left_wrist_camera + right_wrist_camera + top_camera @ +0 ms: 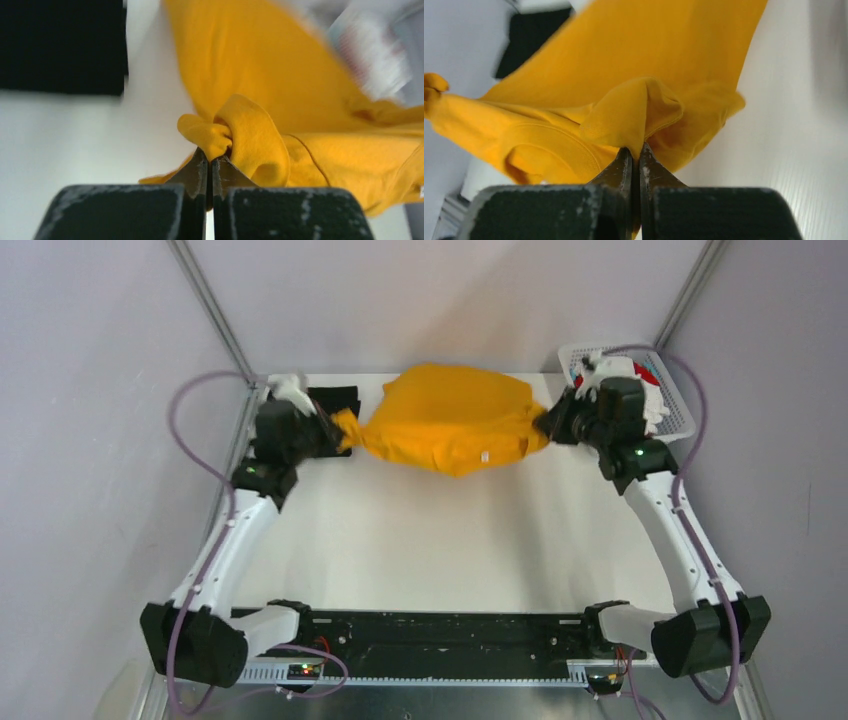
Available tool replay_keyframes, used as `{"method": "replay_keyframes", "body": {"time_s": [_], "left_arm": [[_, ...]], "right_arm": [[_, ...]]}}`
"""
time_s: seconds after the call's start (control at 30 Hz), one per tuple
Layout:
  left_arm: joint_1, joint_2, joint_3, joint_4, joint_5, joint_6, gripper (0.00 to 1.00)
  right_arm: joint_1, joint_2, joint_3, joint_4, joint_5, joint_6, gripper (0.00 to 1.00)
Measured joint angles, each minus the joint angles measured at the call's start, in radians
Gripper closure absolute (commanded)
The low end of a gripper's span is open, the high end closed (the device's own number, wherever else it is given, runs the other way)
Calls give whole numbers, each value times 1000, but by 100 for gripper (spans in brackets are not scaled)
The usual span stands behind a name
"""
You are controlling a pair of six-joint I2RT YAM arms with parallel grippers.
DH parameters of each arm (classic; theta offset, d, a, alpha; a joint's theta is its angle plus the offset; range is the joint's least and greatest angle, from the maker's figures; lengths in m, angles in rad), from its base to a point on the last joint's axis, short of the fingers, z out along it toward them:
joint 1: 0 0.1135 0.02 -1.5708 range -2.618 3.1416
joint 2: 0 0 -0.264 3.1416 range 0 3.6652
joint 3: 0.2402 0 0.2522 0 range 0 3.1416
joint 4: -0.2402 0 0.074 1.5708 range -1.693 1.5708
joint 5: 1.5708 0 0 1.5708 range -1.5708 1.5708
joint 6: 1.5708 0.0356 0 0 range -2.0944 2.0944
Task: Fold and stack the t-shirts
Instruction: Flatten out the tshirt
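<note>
Top external view, from the left: a black t-shirt [334, 399] lies as a flat dark rectangle at the far left corner of the bench [440, 540]. Just beside it the left pincer [343, 432] is clamped tight on a bunched corner of the mustard-orange t-shirt [450, 418]. That shirt hangs slung across the far middle of the bench, puffed up and sagging in the centre. Whether its lower edge touches the surface I cannot tell. The right pincer [548, 423] is likewise closed on the opposite bunched end. Behind it stands a white mesh basket [682, 422] with red and white cloth [648, 374] inside.

The step looks like spreading the shirt before folding. To do it well, I would hold both ends level and draw them apart only until the belly flattens. Then bring the cloth toward the bare near area, trailing edge down first, so that it lies without creases, clear of the black shirt and the basket.

The shirt is soft matte knit that wrinkles into thick rolls at each grip. The right wrist view shows a stitched collar band. The basket is stiff plastic lattice, the bench smooth and white.
</note>
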Motion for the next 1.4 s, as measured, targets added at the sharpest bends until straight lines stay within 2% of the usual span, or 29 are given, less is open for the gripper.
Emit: {"method": "replay_keyframes", "body": {"time_s": [0.13,0.2,0.23,0.33,0.37,0.4,0.47,0.5,0.53,0.57,0.6,0.63,0.7,0.83,0.93,1.07,1.17,1.3,1.4], "left_arm": [[-67,3,-354,6,-24,-39,100],[-108,0,-460,10,-34,-61,98],[-132,-5,-502,18,-39,-71,94],[-196,-40,-599,63,-57,-112,93],[-214,-53,-620,75,-60,-124,91],[-235,-70,-648,96,-63,-142,87],[-273,-113,-706,124,-72,-177,73],[-294,-142,-740,137,-77,-197,63],[-316,-177,-780,142,-79,-218,55],[-341,-217,-817,140,-81,-239,21],[-370,-262,-850,129,-86,-261,11],[-400,-308,-873,116,-86,-273,3],[-459,-411,-900,82,-87,-309,1],[-539,-602,-878,39,-84,-331,0],[-550,-631,-795,26,-107,-319,0],[-551,-465,-626,25,-217,-274,0],[-524,-201,-446,35,-289,-233,0],[-443,194,-182,54,-283,-185,0],[-384,422,-42,65,-225,-175,0]], "right_arm": [[-4,30,-173,-66,0,12,99],[-5,41,-251,-90,14,23,96],[-5,45,-274,-97,23,29,93],[-5,60,-341,-133,87,60,80],[-6,66,-353,-144,113,72,73],[-8,72,-366,-163,156,87,71],[-10,80,-377,-204,245,116,58],[-11,81,-379,-224,286,130,45],[-11,80,-380,-247,331,147,40],[-11,75,-380,-268,369,165,26],[-8,64,-382,-294,416,179,20],[-5,50,-383,-314,447,196,8],[15,-9,-386,-357,525,222,2],[90,-181,-386,-396,601,255,1],[155,-275,-386,-397,607,272,1],[289,-278,-386,-372,584,279,1],[363,-204,-389,-332,566,299,1],[413,-58,-463,-240,539,343,1],[402,9,-552,-174,471,373,1]]}}
